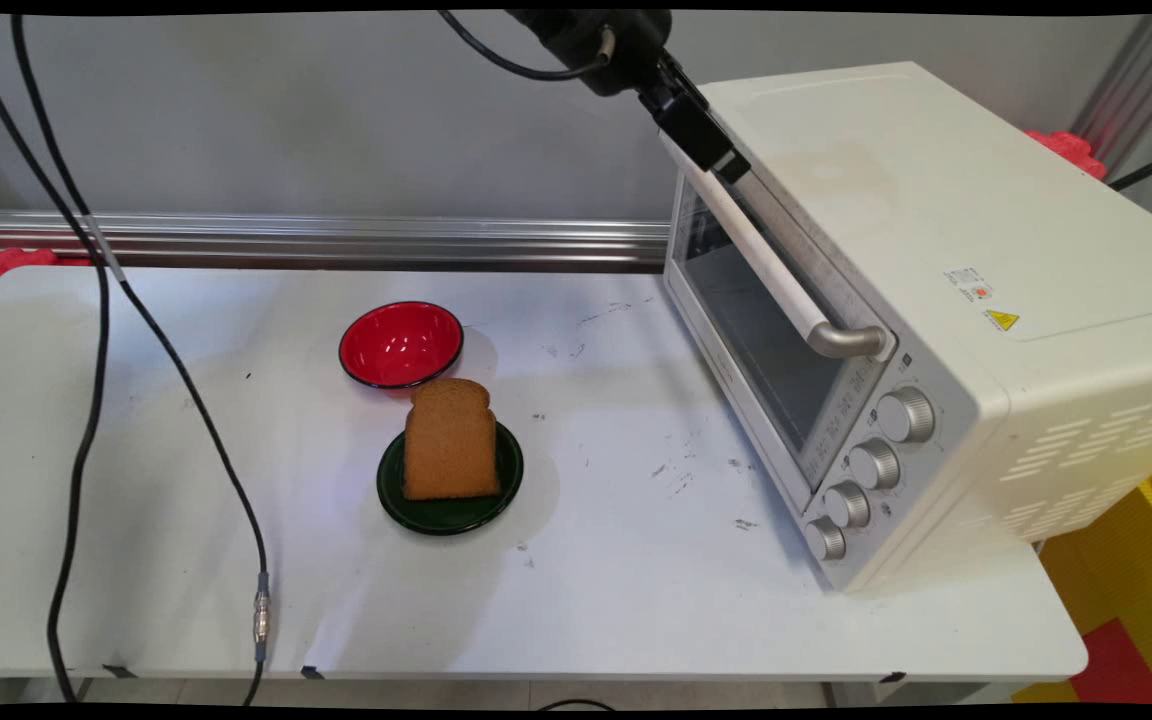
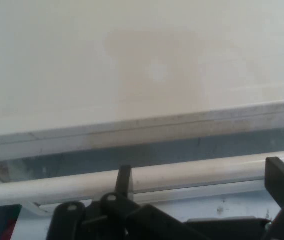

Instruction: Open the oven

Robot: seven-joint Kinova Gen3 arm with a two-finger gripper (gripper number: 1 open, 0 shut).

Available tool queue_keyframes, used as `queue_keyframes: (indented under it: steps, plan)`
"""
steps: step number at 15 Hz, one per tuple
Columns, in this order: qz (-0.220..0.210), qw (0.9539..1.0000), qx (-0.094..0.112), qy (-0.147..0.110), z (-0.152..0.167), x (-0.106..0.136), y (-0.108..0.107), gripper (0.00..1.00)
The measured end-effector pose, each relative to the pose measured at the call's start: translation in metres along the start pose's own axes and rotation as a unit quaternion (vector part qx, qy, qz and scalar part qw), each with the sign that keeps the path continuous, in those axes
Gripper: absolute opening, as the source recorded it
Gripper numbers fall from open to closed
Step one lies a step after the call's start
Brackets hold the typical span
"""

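My black gripper (image 1: 721, 155) hangs at the top far end of the white toaster oven's (image 1: 936, 220) door handle (image 1: 776, 265). In the hand view the gripper (image 2: 202, 182) is open, one finger (image 2: 124, 179) left and the other at the right edge. The white handle bar (image 2: 57, 186) runs across just behind them, and nothing is clamped. Above it lies the oven's stained top (image 2: 147, 70). I cannot tell whether the fingers touch the handle. The glass door stands upright.
A slice of brown bread (image 1: 449, 440) stands on a dark green plate (image 1: 446, 512) mid-table. An empty red bowl (image 1: 401, 343) sits just behind it. Black cables (image 1: 86, 420) hang down at the left. The oven's knobs (image 1: 876, 465) face left, across the table.
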Motion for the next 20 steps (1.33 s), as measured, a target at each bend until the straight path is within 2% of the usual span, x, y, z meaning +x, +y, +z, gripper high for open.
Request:
queue_keyframes:
  steps: [1,2,10,20]
  plan:
    - [-0.001,1.0,0.0,-0.002,0.003,0.001,0.0,1.0]
    - [-0.001,1.0,-0.001,-0.003,0.005,0.001,0.0,0.0]
    - [-0.006,1.0,-0.007,-0.002,0.022,0.007,-0.001,0.0]
    - [-0.006,0.9998,-0.017,-0.007,0.041,0.0,-0.001,0.0]
